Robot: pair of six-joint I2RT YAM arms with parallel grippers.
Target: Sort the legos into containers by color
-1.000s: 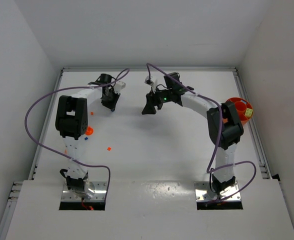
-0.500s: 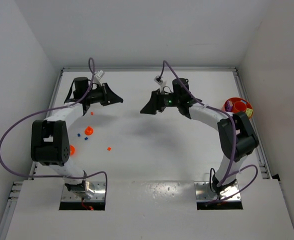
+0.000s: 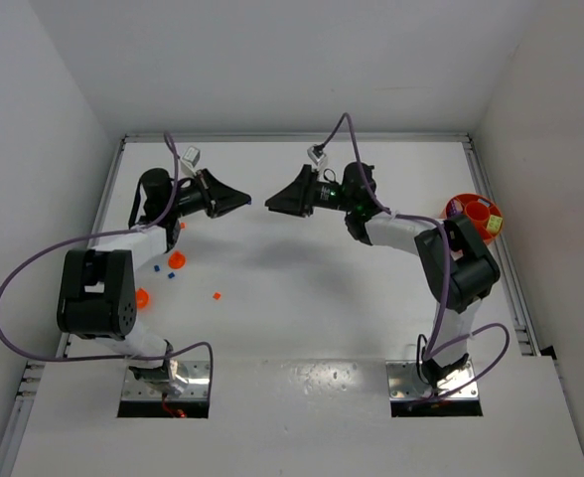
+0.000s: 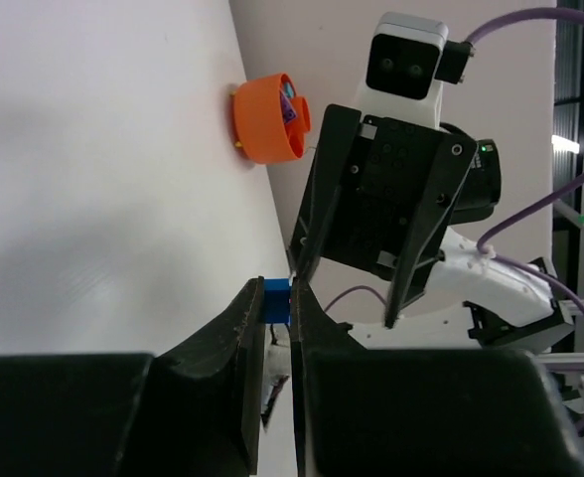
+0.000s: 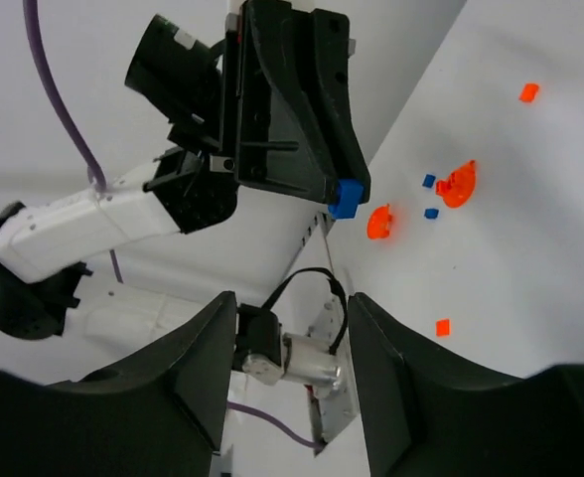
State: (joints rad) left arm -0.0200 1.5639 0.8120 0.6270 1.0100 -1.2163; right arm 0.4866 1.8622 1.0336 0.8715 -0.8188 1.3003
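Inside the left pincer (image 4: pixel 277 310), wrist views show blue lego (image 4: pixel 276 299).

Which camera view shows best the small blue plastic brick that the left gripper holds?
The left wrist view: the small blue plastic brick sits close and sharp, pinched at the tips of the left gripper. The right wrist view shows it smaller, at that gripper's tip. In the top view it is only a tiny speck.

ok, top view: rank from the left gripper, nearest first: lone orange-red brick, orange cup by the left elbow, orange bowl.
1. lone orange-red brick, on the table, toward the bases from the left gripper.
2. orange cup, left side, beside the left arm's elbow.
3. orange bowl, at the far right edge.
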